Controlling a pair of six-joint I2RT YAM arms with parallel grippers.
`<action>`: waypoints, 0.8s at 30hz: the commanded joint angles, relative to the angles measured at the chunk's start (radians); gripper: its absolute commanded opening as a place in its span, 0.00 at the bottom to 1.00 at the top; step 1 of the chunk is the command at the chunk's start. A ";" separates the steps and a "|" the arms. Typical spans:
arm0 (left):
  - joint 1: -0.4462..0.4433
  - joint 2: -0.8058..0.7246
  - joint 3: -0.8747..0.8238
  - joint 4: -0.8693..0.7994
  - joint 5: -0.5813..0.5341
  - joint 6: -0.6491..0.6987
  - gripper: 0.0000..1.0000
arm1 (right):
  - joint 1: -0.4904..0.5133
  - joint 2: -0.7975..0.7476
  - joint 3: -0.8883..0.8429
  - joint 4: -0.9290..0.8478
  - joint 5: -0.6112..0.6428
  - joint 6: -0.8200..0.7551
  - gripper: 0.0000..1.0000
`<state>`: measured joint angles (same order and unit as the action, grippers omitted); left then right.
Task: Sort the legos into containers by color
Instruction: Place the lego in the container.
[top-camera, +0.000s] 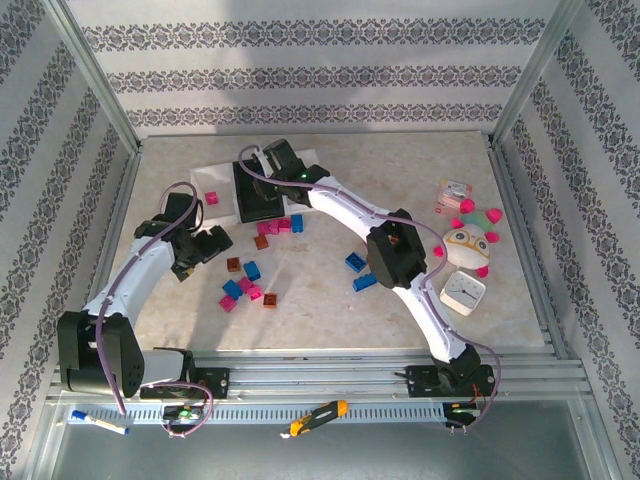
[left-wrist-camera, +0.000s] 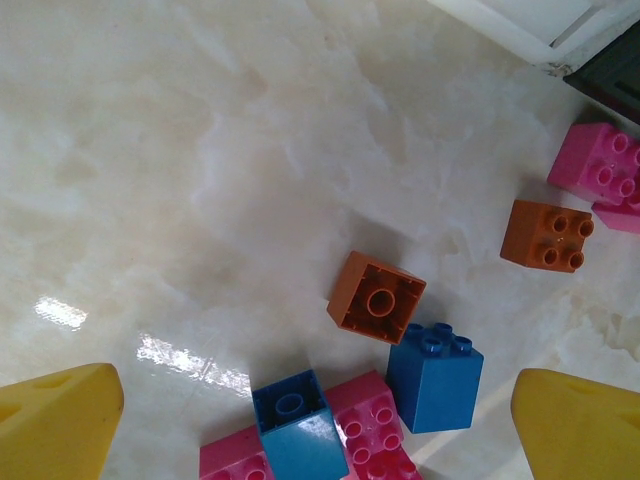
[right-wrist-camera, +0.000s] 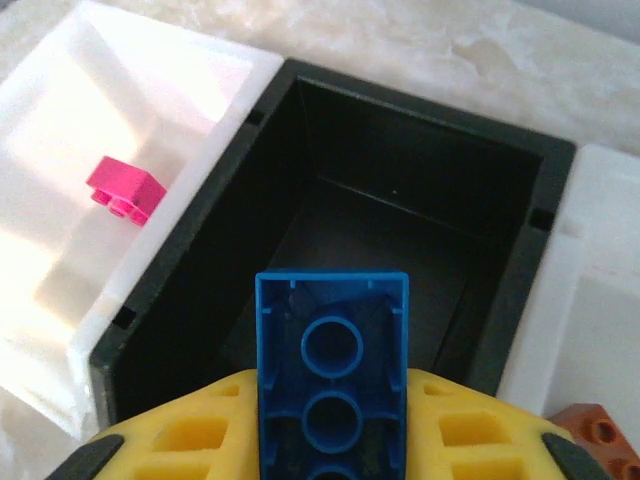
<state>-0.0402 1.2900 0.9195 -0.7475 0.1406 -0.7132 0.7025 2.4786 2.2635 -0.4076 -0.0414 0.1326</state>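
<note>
Up close, the left gripper (left-wrist-camera: 320, 430) stands spread wide over loose orange, blue and magenta legos (left-wrist-camera: 376, 297) at the bottom of its wrist view. In the right wrist view, a magenta brick (right-wrist-camera: 125, 190) lies in the left white tray (right-wrist-camera: 60, 110). At bottom centre the right gripper (right-wrist-camera: 330, 440) clamps a blue brick (right-wrist-camera: 332, 360), hollow side showing, before the black tray (right-wrist-camera: 520, 180). The top view shows a marbled beige tabletop (top-camera: 330, 310) and damask-papered walls (top-camera: 300, 80).

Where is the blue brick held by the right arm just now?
In the right wrist view, the blue brick sits between the yellow fingers, above the near edge of the black tray; a white tray holding one pink brick lies left of it.
</note>
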 joint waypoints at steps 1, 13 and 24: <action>-0.013 -0.017 -0.012 0.045 0.018 0.005 0.99 | 0.003 0.016 0.091 -0.078 0.003 -0.006 0.33; -0.077 0.085 0.045 0.032 -0.041 0.120 0.99 | -0.009 -0.330 -0.320 0.101 0.011 0.020 0.84; -0.130 0.286 0.126 0.007 -0.027 0.207 0.79 | -0.020 -0.671 -0.859 0.242 0.035 0.121 0.85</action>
<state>-0.1600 1.5398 1.0172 -0.7238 0.1047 -0.5549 0.6891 1.8500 1.4754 -0.2066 -0.0330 0.2123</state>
